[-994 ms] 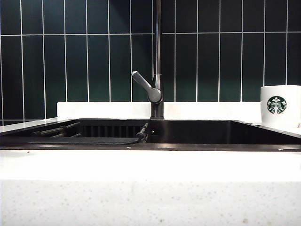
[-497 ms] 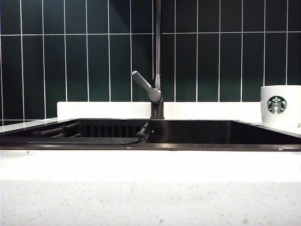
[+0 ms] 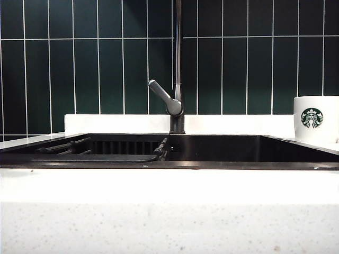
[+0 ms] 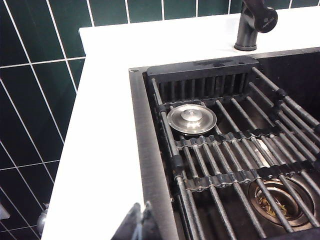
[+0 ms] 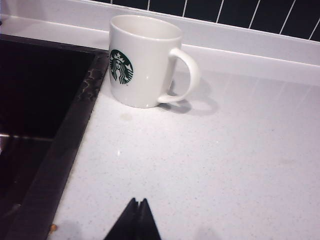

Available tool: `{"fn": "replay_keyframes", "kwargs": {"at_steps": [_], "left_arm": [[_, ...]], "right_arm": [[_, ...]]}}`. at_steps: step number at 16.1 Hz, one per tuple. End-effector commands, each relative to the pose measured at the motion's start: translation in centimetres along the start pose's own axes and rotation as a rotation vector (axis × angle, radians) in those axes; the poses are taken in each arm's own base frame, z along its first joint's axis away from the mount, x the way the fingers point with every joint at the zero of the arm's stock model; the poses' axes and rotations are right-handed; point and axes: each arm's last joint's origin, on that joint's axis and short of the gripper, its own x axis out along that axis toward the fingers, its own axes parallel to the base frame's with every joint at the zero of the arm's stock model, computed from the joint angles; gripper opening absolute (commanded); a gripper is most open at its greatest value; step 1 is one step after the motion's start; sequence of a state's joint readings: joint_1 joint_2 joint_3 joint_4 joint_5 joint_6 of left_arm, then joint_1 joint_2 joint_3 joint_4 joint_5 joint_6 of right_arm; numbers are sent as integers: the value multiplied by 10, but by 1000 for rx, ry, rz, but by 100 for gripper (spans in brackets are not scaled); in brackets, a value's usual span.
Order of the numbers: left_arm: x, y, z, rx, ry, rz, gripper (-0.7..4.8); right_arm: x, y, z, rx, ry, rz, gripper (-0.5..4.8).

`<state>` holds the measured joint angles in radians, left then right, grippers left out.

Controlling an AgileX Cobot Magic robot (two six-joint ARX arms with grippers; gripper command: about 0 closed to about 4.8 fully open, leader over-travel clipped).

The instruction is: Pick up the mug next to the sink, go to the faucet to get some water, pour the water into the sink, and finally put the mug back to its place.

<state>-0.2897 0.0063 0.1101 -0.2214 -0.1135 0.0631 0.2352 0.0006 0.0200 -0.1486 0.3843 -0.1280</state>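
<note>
The white mug with a green logo stands upright on the counter at the sink's right end. In the right wrist view the mug has its handle turned away from the sink. My right gripper is shut and empty, hovering over the counter well short of the mug. The dark sink spans the middle, with the faucet rising behind it and its lever angled left. My left gripper is nearly shut, above the sink's left rim. Neither gripper shows in the exterior view.
A dark roll-up rack lies across the sink's left part, with a round metal stopper on it and the drain below. White speckled counter frames the sink. Dark green tiles back it.
</note>
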Motion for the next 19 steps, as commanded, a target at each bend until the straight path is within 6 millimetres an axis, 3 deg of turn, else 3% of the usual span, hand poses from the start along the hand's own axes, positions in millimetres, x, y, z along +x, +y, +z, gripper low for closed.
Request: {"fn": "replay_keyframes", "kwargs": {"at_steps": [1,7,19], "left_arm": [[0,5,2,-3,-11,47,-6],[10,11,-30,-8,65,132,-5],[10,11,-29,-9,52,121,-5]], "right_arm": [[-1,-1,3,8,-18,0,-1],[-1,-1,3,7,-18,-1,-1],[-1,-1,3,8,-18,0,-1]]}}
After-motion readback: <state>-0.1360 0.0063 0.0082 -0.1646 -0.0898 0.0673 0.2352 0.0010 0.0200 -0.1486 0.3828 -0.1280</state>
